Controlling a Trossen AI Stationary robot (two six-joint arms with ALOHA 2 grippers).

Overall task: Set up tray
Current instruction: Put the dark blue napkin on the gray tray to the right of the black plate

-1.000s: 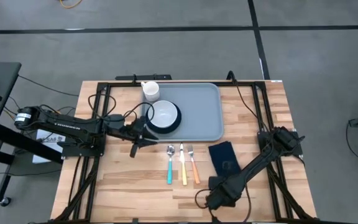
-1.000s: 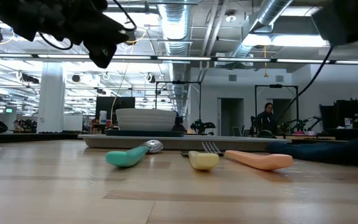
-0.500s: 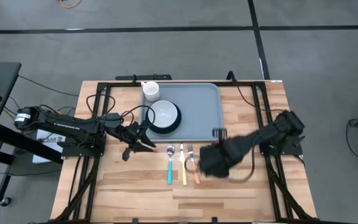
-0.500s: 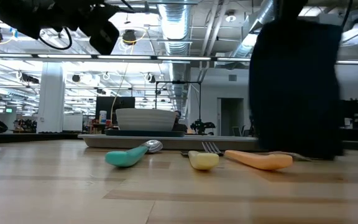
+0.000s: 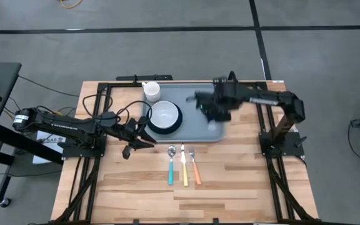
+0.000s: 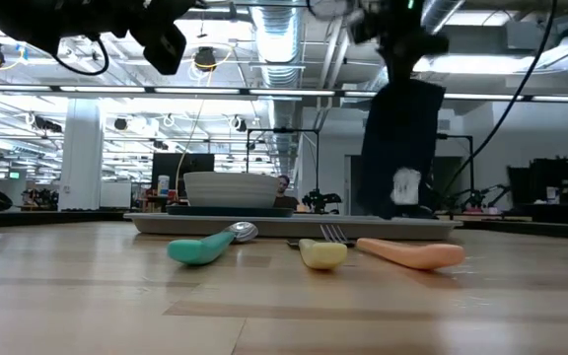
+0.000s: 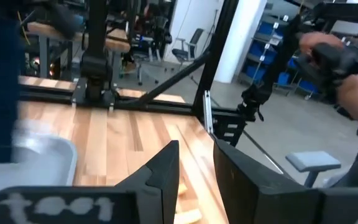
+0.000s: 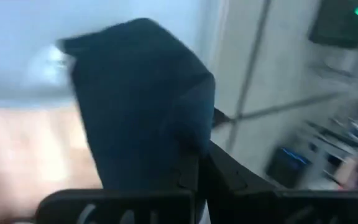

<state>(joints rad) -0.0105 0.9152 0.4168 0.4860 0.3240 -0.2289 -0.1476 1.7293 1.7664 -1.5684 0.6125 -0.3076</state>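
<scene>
The light grey-blue tray [image 5: 191, 129] lies at the table's far middle. On its left part sits a dark navy plate [image 5: 175, 126] with a white bowl [image 5: 164, 115] on it. My right gripper [image 5: 214, 106] hovers over the tray's right part, shut on a dark navy napkin [image 6: 400, 138]. The napkin also fills much of the right wrist view [image 8: 135, 106]. My left gripper [image 5: 137, 142] is left of the plate and above the table. It points level, and its fingers [image 7: 166, 171] stand apart with nothing between them. My right gripper pinches the napkin's top part [image 8: 188, 146] between its two fingers, coming from above on a downward slant. One layer or several, I cannot tell. The napkin hangs slack below the fingers, its lower end [image 6: 394, 202] clear of the table.
A white cup [image 5: 151, 91] stands at the tray's far left corner. A teal spoon [image 5: 171, 165], a yellow-handled utensil [image 5: 184, 167] and an orange fork [image 5: 195, 167] lie side by side on the wood near of the tray. Black frame rails [image 5: 264, 112] run along both table sides.
My right gripper has swung up from the table's near right part toward the far edge, turning as it went. It carried the napkin off the wood, and the napkin now hangs over the tray's right part. My left gripper has risen a little beside the plate.
</scene>
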